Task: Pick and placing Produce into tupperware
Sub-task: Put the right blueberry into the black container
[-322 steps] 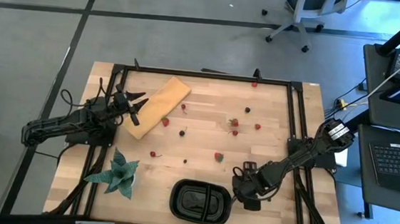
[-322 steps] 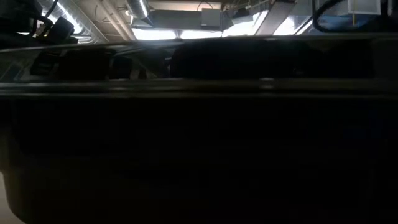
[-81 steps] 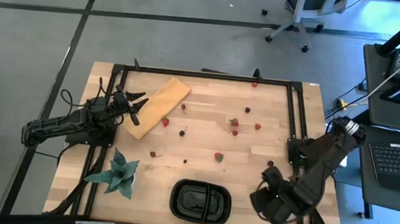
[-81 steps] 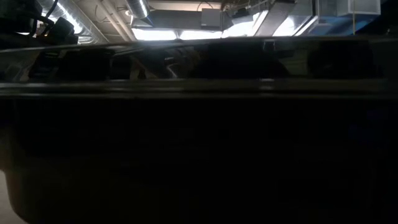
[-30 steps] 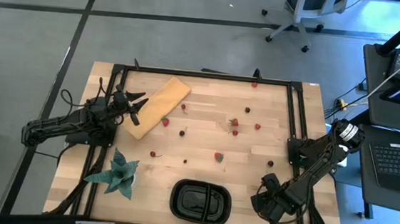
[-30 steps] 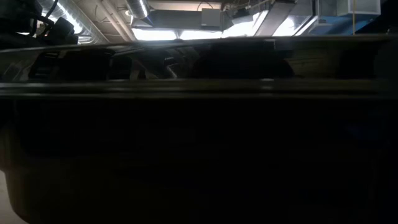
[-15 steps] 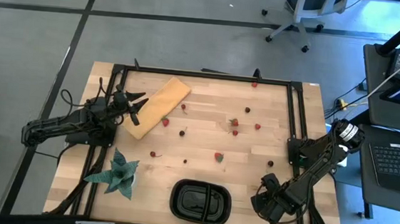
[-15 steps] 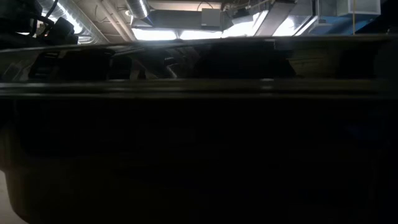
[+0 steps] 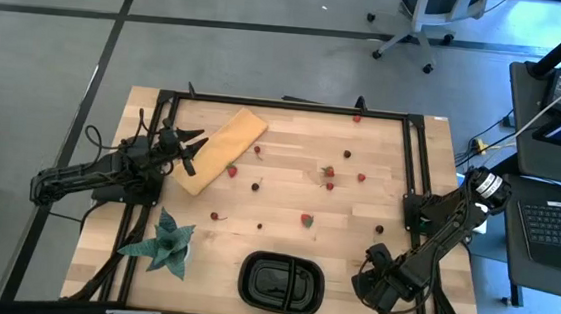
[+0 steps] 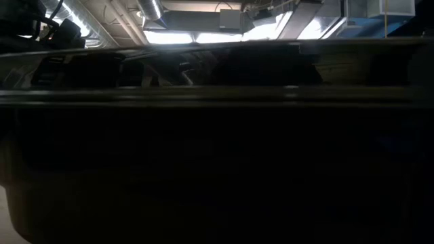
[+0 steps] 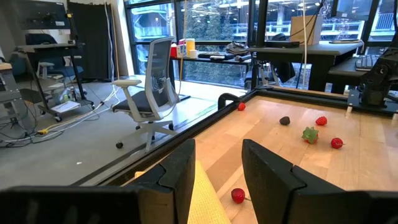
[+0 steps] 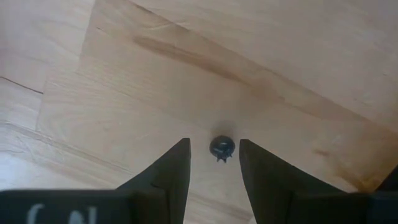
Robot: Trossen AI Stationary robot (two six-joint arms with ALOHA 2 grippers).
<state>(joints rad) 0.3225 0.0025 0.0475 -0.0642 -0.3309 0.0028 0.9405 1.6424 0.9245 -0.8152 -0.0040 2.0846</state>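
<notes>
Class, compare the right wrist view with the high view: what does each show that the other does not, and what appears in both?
Only the right wrist view shows a small dark berry lying on the wood between the open fingers of the right end effector.

Only the high view shows the black tupperware, the tan cloth, the green plant, the scattered red fruits and the left end effector waiting at the cloth.

Both show the wooden table.

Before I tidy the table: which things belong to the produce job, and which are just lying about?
Job:
- black tray
- scattered red berries
- dark berry between the right gripper's open jaws

Lying about:
- green spiky plant
- tan cloth by the idle left gripper
</notes>
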